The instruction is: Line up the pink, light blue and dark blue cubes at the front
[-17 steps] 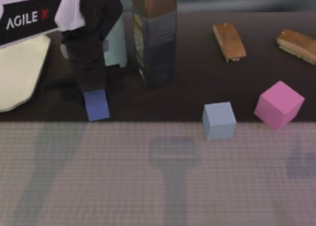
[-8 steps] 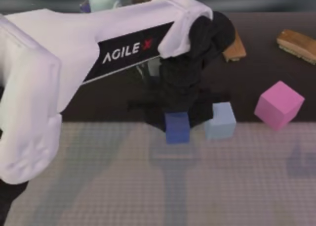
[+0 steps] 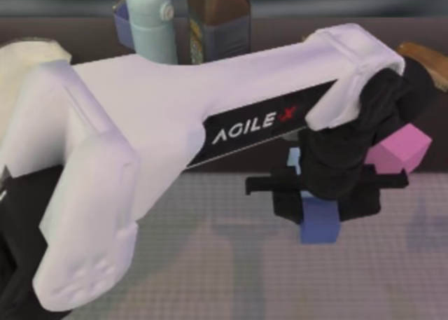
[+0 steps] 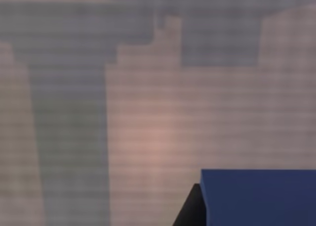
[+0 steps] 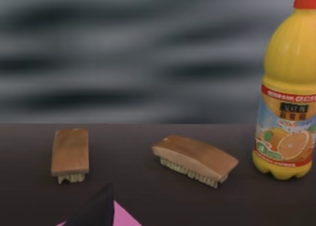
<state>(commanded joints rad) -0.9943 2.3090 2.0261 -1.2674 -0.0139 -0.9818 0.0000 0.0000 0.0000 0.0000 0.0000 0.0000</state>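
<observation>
Matte deep blue cube point(image 3: 320, 220) pinched in left pincer point(image 3: 318, 206), over grid-textured lilac front point(image 3: 210, 264), right pincer unseen.

Lighting: even, soft | Shadows: arm-shaped, on grey-lilac surface point(image 3: 210, 264), lower frame | Blur: right wrist background, upper frame, streaked

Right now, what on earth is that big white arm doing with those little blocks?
The left arm reaches across the table, its pincer gripping the small dark blue cube over the pale gridded front strip. The pink cube sits just behind, at the edge of the dark brown area, and only a sliver of the light blue cube shows beside the arm. The cubes are not yet lined up. The right arm is out of the top view.
</observation>
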